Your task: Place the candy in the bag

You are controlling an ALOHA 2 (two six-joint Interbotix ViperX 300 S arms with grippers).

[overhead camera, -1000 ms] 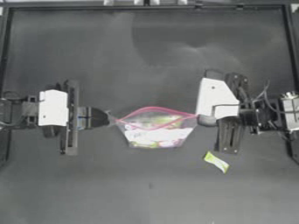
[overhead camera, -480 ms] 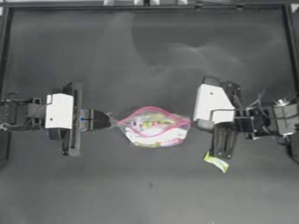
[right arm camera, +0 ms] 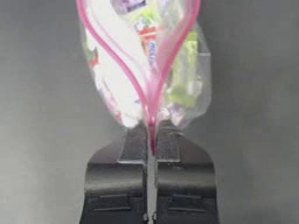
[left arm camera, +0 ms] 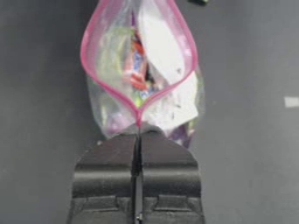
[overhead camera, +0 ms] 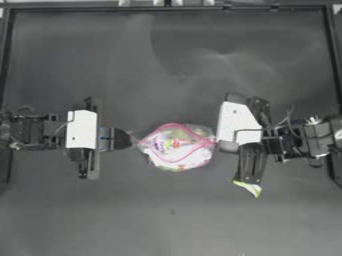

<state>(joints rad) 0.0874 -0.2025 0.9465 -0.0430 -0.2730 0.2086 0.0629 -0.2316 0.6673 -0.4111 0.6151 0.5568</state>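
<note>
The bag [overhead camera: 178,147], a clear pouch with a pink rim and coloured sweets inside, hangs between my two grippers at the table's middle. My left gripper [overhead camera: 135,141] is shut on the rim's left end, seen pinched between the jaws in the left wrist view [left arm camera: 139,131]. On the rim's right end my right gripper [overhead camera: 215,145] is shut too [right arm camera: 151,131]. The bag's mouth [left arm camera: 139,57] bows open in a loop. The candy [overhead camera: 248,188], a small yellow-green piece, lies on the table beside the right arm, on its near side, apart from both grippers.
The dark table [overhead camera: 167,65] has a raised frame along its far edge [overhead camera: 167,7] and sides. A pale square mark [left arm camera: 291,101] shows on the surface in the left wrist view.
Both grippers have drawn closer together, the left moving right and the right moving left. The bag has bunched narrower and its mouth has bowed wider. The candy has not moved.
</note>
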